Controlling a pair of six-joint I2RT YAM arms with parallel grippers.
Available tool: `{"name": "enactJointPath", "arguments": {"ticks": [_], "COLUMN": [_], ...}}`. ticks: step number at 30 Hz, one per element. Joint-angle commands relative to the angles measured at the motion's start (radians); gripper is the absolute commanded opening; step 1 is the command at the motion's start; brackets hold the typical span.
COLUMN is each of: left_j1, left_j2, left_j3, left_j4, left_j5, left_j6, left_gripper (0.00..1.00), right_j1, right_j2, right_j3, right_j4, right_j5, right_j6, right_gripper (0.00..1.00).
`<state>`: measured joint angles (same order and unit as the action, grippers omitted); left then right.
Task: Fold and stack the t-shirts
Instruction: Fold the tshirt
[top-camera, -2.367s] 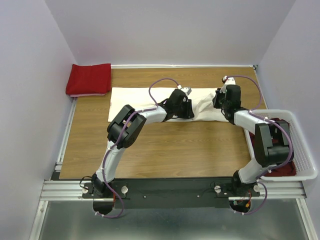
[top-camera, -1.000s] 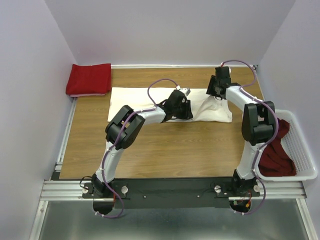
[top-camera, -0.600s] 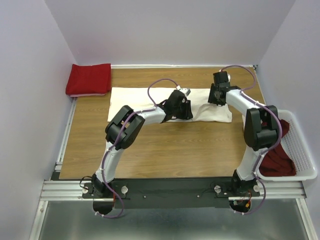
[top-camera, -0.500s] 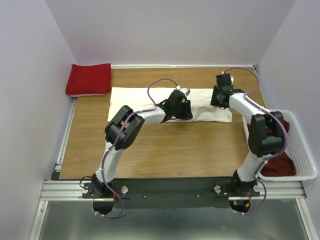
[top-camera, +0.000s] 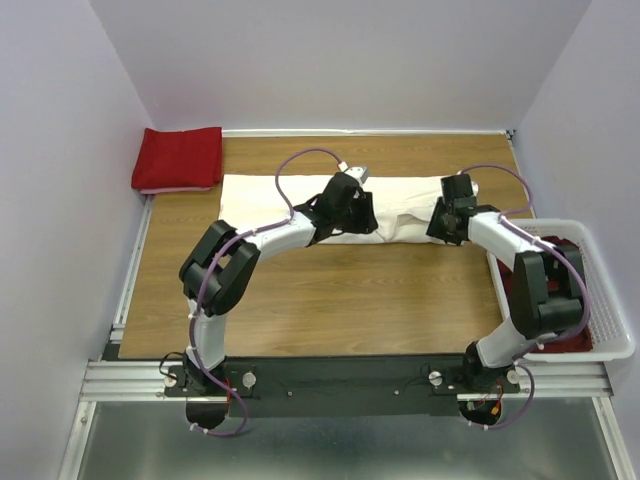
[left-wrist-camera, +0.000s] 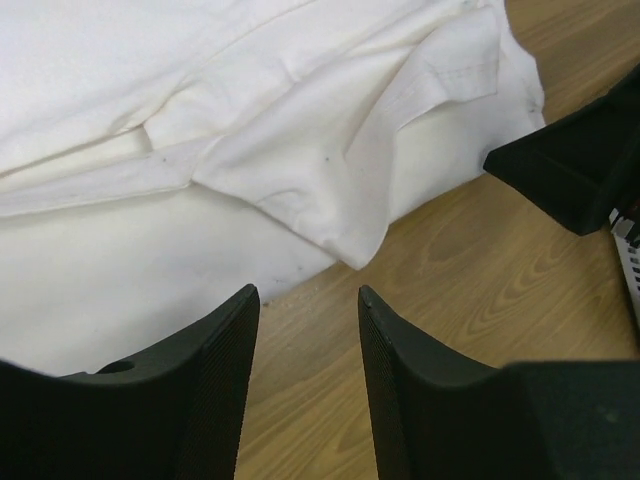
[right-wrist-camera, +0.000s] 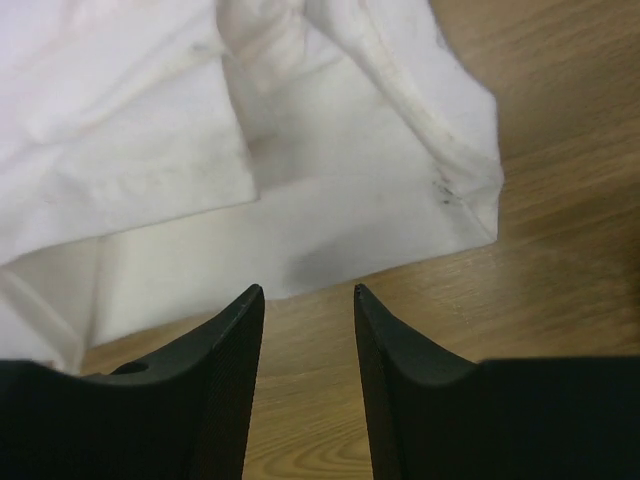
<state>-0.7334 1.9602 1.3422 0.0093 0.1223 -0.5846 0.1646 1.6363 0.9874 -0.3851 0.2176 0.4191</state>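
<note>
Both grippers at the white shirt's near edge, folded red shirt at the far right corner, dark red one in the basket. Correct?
No. The top view shows the folded red shirt at the far left corner. The rest holds: left gripper and right gripper at the near edge of the white shirt, dark red shirt in the basket.
</note>
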Motion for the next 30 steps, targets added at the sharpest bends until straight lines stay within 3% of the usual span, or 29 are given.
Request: {"name": "enactJointPath", "arguments": {"ticks": [1,6,14,24,30], "left_j1": [-0.001,-0.003,-0.006,-0.034,-0.061], "left_j2": [-0.064,-0.058,-0.052,-0.04,-0.008], "left_j3": [-0.029,-0.031,-0.028,0.002,0.046], "left_j4": [-0.008,-0.008,-0.008,-0.037,-0.057], "left_j5": [-0.049,-0.05,-0.068,-0.113,-0.145], "left_j6": [-0.026,-0.024,0.018,0.114,0.18], "left_gripper": [0.53,0.53,0.54,0.55,0.56], "right_j1": [-0.074,-0.154,-0.162,-0.16,-0.162], "right_j2": [-0.144,-0.233,-0.153,-0.075,-0.029], "right_j3": [-0.055,-0.191,-0.309,-0.32,-0.319], "right_j4": [0.176,0.433,0.718,0.726,0.729], "right_j5": [-0.138,-0.268,-0.36,-0.227,-0.228], "right_j6": [0.116,0.286,0.5,0.538,0.546], "right_gripper": [0.48,0.48,0.48,0.48,0.48]}}
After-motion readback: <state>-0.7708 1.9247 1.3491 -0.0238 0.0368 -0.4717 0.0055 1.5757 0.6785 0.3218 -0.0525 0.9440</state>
